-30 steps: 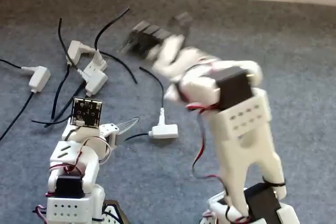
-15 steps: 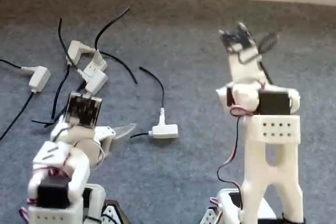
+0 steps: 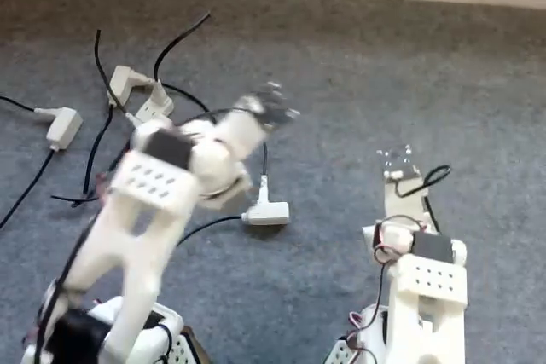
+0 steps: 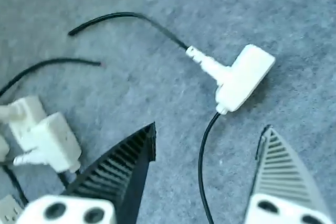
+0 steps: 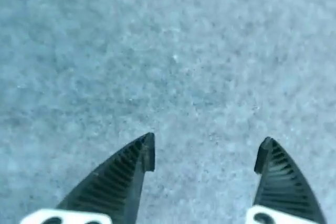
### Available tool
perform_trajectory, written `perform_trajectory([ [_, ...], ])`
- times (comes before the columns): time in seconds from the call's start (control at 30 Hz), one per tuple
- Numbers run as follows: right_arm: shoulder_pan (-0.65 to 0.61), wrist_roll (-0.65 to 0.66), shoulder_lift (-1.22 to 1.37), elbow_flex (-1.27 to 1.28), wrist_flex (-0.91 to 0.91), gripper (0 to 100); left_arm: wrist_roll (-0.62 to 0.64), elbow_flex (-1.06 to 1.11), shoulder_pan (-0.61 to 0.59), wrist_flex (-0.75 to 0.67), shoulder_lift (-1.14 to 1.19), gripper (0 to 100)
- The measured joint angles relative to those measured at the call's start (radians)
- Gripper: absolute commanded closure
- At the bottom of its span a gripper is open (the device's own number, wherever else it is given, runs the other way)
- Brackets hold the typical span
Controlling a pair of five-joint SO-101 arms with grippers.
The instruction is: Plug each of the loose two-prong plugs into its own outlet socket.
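Well out to the left of the left gripper (image 3: 271, 109), a lone white plug (image 3: 61, 126) lies on the grey carpet (image 3: 341, 66). It is a rounded block with a black cord trailing from each end. Closer to that gripper, on the same side, three white plug bodies (image 3: 153, 110) lie just beside each other among loose black cords (image 3: 175, 44). They are boxy with short stubs, and I cannot tell plug from socket. The left gripper hangs above the carpet with its black ribbed fingers (image 4: 128, 156) spread wide and nothing between them. On the carpet beneath it, not touching it, lies the T-shaped plug (image 4: 244, 77). This is a flat white block with a ribbed white neck where one black cord enters, and a second black cord runs off from its other end. Far to the right, well apart from every plug, the right gripper (image 5: 207, 140) sits over bare carpet, its fingers likewise held apart and holding nothing. The high view shows five white plug bodies in all, and two grippers.
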Motion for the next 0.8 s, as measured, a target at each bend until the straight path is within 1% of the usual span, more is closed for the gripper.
perform_trajectory([
  [0.13,0.015,-0.046,-0.087,0.12,-0.066,70.2,-0.064,-0.041,0.078,-0.029,0.153,69],
  [0.4,0.025,-0.031,-0.341,0.29,-0.08,70.2,-0.158,-0.046,0.083,-0.095,0.311,69],
  [0.67,0.023,-0.029,-0.511,0.305,-0.012,70.2,-0.172,-0.046,0.1,-0.16,0.437,69],
  [0.8,-0.025,-0.025,-0.531,0.342,-0.006,70.2,-0.172,-0.057,0.123,-0.193,0.508,69],
])
